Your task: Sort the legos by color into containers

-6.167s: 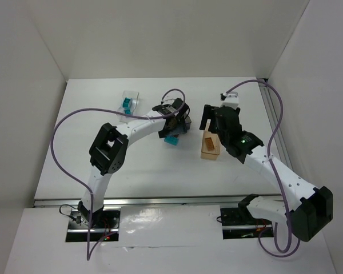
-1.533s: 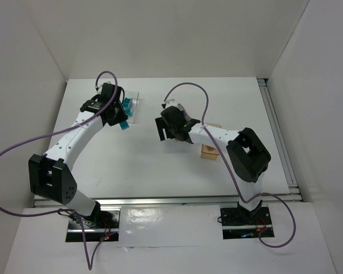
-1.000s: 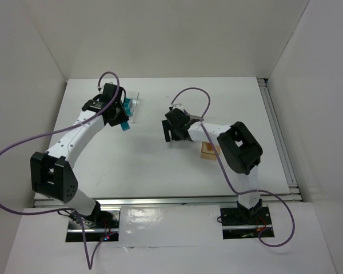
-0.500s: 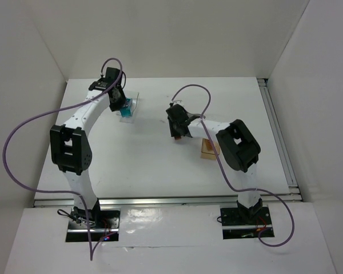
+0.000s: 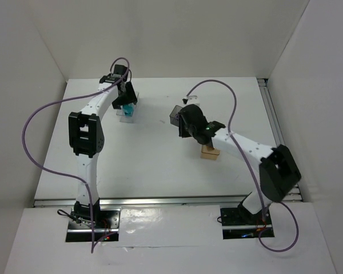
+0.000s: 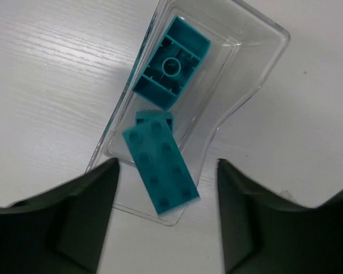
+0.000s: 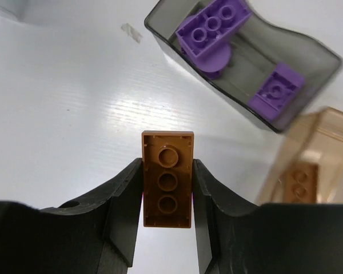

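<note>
Right end effector point(image 7: 167, 171) clamped on brown lego point(image 7: 167, 191), left end effector point(image 6: 167, 166) apart above clear bin point(image 6: 262, 54) of teal legos point(image 6: 171, 63)

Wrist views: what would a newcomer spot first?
In the right wrist view, the right gripper pinches a brown brick, with the smoky grey bin of purple bricks just beyond it. In the left wrist view, teal bricks lie in the clear bin below the open left gripper.
</note>
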Tool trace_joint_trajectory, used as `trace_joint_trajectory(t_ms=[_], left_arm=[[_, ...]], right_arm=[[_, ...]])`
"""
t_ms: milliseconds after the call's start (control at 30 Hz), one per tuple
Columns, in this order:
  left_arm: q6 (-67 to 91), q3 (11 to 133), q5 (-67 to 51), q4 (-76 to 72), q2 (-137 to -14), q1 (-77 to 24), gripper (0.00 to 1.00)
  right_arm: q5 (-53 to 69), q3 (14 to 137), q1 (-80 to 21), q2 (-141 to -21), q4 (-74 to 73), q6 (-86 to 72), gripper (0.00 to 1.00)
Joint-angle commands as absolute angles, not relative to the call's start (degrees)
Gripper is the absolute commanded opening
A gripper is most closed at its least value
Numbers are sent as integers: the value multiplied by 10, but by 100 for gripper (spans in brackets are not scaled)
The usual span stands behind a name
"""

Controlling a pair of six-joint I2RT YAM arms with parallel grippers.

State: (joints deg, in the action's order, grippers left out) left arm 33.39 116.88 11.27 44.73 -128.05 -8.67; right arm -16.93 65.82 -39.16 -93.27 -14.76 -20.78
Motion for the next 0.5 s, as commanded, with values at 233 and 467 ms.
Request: trace_joint_trajectory(t_ms=[233,467], left_arm=[[323,1175,113,475,-1181,-88,96],[333,1048,126,429,-1005,-140,95]], right_arm=[[-285,508,-404,-702,-246,-325,16],[-319,457,-368,-680,-256,-339,17]])
